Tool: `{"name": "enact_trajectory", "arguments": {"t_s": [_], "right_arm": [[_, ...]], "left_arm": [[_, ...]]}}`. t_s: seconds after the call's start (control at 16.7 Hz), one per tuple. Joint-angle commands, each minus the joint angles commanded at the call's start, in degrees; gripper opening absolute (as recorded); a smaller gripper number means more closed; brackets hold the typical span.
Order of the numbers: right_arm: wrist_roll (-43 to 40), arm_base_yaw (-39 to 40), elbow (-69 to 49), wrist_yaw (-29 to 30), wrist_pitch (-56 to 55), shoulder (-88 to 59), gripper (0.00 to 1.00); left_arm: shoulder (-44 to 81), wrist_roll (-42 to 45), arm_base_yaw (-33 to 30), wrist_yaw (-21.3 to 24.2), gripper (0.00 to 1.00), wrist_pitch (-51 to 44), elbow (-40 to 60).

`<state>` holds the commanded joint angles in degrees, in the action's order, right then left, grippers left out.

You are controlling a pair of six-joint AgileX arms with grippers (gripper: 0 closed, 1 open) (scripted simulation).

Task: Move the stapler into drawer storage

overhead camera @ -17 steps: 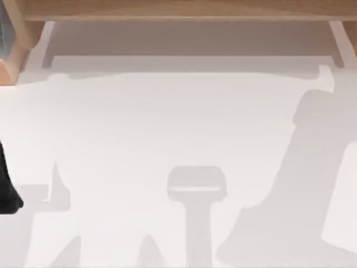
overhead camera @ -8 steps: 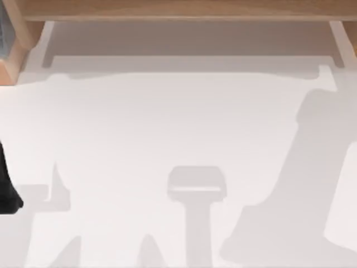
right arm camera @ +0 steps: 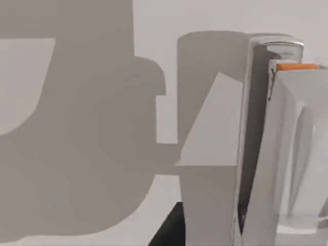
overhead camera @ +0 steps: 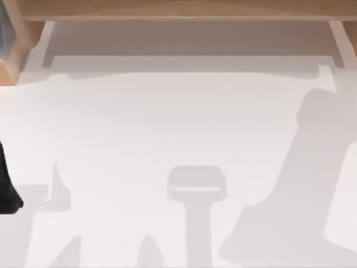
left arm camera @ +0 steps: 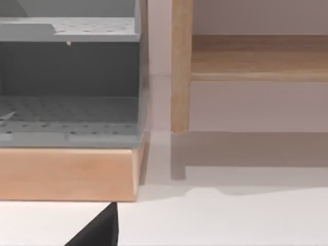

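The stapler point(right arm camera: 287, 154) is white and light grey with an orange piece at its far end. It stands very close in the right wrist view, lifted above the white table with its shadow thrown off to one side. My right gripper point(right arm camera: 215, 233) is shut on it, and a black finger point(right arm camera: 169, 233) shows beside its near end. The grey drawer unit point(left arm camera: 72, 82) on a wooden base appears in the left wrist view. A black part of my left gripper point(left arm camera: 97, 233) hangs in front of that base. My left arm point(overhead camera: 5, 190) is parked at the table's left edge.
A wooden shelf point(overhead camera: 178, 11) runs along the table's point(overhead camera: 167, 123) back edge on pale legs. A wooden post point(left arm camera: 181, 66) stands next to the drawer unit. The drawer unit's wooden base corner point(overhead camera: 11, 64) sits at the back left. Arm shadows lie across the table.
The right arm's shadow at the table's right side has drifted slightly to the right. The left arm has not moved.
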<state>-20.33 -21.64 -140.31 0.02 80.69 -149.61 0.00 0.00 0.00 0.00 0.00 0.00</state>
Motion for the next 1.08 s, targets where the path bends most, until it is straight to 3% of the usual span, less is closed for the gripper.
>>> {"name": "enact_trajectory", "arguments": {"t_s": [0.12,0.78,1.08], "right_arm": [[0.00,0.00,0.00,0.00,0.00,0.00,1.00],[-0.18,-0.11,1.48,-0.41,-1.08,1.39,1.00],[-4.14,-1.02,13.18,-5.18,-13.29,11.46,1.00]], "left_arm": [[0.00,0.00,0.00,0.00,1.00,0.00,0.00],[0.00,0.00,0.00,0.00,1.00,0.00,0.00],[0.00,0.00,0.00,0.00,1.00,0.00,0.00]]}}
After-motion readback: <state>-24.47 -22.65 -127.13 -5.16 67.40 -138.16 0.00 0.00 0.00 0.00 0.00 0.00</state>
